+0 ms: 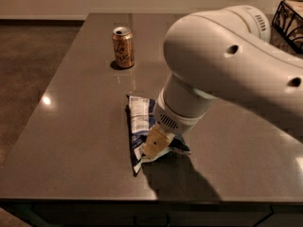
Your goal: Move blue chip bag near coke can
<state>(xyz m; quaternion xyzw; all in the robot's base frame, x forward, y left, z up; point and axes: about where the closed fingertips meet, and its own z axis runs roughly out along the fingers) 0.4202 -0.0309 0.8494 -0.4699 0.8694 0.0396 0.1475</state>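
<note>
Currently the gripper (155, 144) rests on the blue chip bag (138, 117), flat on the table (71, 141); whether it grips the foil I cannot tell. Best pinch a firm fold before lifting; no coke can is visible.

Hand (156, 144) on chip bag (138, 113), can (123, 47) behind

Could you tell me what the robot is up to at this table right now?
The robot's single arm is bent down over the grey table, with its end effector right at the blue chip bag. The bag lies flat toward the table's front edge and does not look lifted. An orange-gold can stands upright farther back, well apart from the bag. No coke can shows in this view. A dark wire basket sits at the far right corner.
</note>
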